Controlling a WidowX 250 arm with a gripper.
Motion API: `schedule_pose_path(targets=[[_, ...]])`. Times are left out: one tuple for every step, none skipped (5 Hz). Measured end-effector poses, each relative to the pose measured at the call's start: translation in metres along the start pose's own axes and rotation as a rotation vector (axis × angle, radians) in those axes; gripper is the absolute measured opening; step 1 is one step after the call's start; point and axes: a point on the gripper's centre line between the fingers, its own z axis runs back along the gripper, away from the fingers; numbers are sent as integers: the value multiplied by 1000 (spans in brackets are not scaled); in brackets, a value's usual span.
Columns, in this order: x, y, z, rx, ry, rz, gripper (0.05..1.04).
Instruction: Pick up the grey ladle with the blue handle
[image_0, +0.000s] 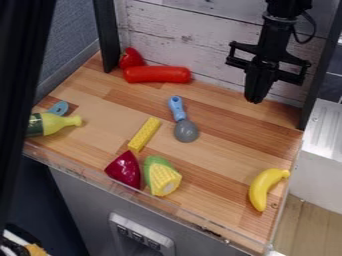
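The gripper (255, 99) hangs pointing down at the upper right, in front of the whitewashed plank wall, with its fingers together and no object visible between them. Left of it and lower, a blue-handled spoon with a round grey head (186, 131) lies on the wooden surface (220, 145). A yellow block (144, 134) lies beside the spoon. Nearer the front edge, a dark red wedge-shaped piece (125, 169) sits next to a corn piece with green husk (161, 177). A banana (266, 188) lies at the front right.
A red sausage-shaped toy (157, 74) and a strawberry-like toy (131, 58) lie by the back wall. At the left edge are a yellow-necked bottle (50, 124) and a blue-grey utensil (59, 108). Black posts frame the surface, and a clear rim (167, 204) runs along the front.
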Motion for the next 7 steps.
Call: schedule_pose_path(targets=[[-5, 15, -10, 2, 28, 102, 87], [-18, 49, 4, -21, -5, 302, 243], [-33, 69, 1, -45, 3, 511, 395], [-48, 86, -1, -64, 6, 746, 347], [-55, 91, -2, -77, 9, 925, 517], [-58, 98, -6, -77, 21, 989, 472], [-53, 101, 4, -75, 1, 936, 786]])
